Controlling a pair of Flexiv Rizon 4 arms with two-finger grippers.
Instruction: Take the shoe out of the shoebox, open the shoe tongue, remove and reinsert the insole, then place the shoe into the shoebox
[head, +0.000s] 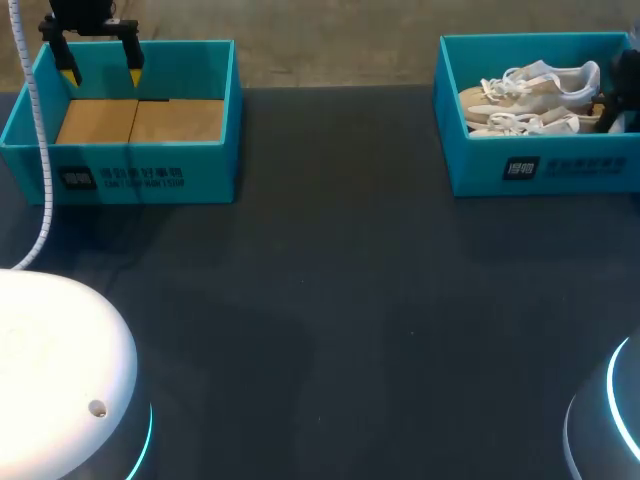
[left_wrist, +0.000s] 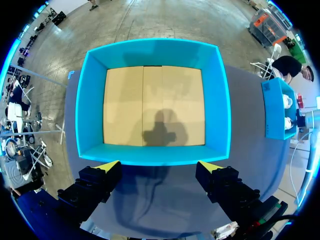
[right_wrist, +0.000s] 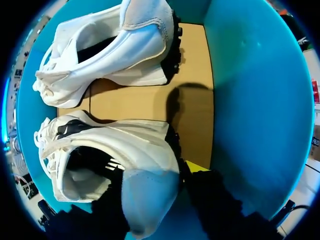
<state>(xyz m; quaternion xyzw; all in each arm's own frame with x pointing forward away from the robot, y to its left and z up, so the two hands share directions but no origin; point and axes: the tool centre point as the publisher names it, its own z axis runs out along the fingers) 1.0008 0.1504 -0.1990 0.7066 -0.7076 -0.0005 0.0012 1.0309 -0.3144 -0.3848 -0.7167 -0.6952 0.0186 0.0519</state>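
White shoe (right_wrist: 125, 145), its heel at the right gripper (right_wrist: 155, 170) whose jaws I cannot tell are clamped or loose, lies beside a second shoe (right_wrist: 115, 50) in the right shoebox (right_wrist: 245, 100), while the left gripper (left_wrist: 159, 166), jaws spread, hangs above the other shoebox (left_wrist: 90, 110).

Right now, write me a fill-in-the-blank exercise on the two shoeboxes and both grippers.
1. The left shoebox holds no shoes: it is ___.
2. The right shoebox holds ___ white shoes.
3. The fingers of the left gripper stand ___.
4. The right gripper is at the ___ of one shoe.
Missing words: empty; two; open; heel.
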